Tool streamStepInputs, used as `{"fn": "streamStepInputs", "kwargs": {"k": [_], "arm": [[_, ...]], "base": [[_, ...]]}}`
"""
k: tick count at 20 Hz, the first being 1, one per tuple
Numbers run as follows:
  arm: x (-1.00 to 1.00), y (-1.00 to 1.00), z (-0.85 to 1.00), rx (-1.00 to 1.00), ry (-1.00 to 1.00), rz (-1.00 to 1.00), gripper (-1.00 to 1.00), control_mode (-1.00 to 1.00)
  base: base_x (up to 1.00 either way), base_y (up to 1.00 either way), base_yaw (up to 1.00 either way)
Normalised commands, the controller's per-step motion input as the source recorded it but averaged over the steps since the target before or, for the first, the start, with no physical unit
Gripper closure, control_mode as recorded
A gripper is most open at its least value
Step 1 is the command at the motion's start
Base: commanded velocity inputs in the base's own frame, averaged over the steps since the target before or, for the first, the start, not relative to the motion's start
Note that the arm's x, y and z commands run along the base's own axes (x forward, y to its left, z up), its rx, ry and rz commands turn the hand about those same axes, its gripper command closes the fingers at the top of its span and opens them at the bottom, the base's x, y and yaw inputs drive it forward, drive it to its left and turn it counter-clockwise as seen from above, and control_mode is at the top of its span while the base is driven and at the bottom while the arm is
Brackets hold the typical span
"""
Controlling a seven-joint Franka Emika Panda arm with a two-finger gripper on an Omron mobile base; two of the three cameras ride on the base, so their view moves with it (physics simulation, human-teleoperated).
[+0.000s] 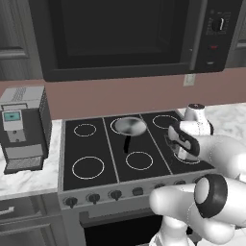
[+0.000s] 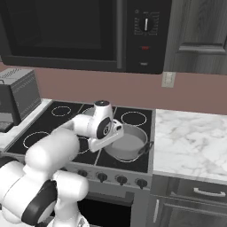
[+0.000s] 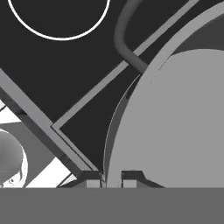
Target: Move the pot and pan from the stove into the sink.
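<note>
The grey pot (image 2: 131,144) sits on the front right burner of the black stove (image 1: 96,144). My gripper (image 3: 113,180) reaches down over its left rim, next to one loop handle (image 3: 127,43). In the hand view the two fingertips (image 3: 131,177) stand close together with the pot's wall (image 3: 109,144) pinched between them, one inside and one outside. The silver pan (image 1: 129,126) lies on the back middle burner, its dark handle (image 1: 127,144) pointing toward the front. In the left base view my hand (image 1: 183,139) covers the pot. The sink is out of view.
A grey coffee machine (image 1: 21,129) stands on the counter left of the stove. A dark microwave (image 1: 120,38) hangs low above the cooktop. White marble counter (image 2: 190,142) stretches right of the stove. Black knobs (image 1: 93,197) line the steel front edge.
</note>
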Motion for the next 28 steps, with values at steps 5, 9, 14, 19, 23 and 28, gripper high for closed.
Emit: {"fn": "streamStepInputs", "kwargs": {"k": [5, 9, 14, 19, 23, 28], "arm": [[-0.26, 0.01, 0.80, 0.00, -0.05, 0.07, 1.00, -1.00], [-0.37, 0.07, 0.70, 0.00, -0.06, 0.11, 1.00, -1.00], [-0.43, 0.22, 0.36, 0.00, -0.05, 0.16, 1.00, -1.00], [-0.48, 0.18, 0.17, 0.00, -0.04, 0.24, 1.00, -1.00], [-0.49, 0.21, 0.23, 0.00, -0.06, 0.23, 1.00, -1.00], [-0.54, 0.21, 0.24, 0.00, -0.17, 0.16, 1.00, -1.00]], "base": [[0.00, 0.00, 0.00], [0.00, 0.00, 0.00], [0.00, 0.00, 0.00], [0.00, 0.00, 0.00], [0.00, 0.00, 0.00], [0.00, 0.00, 0.00]]}}
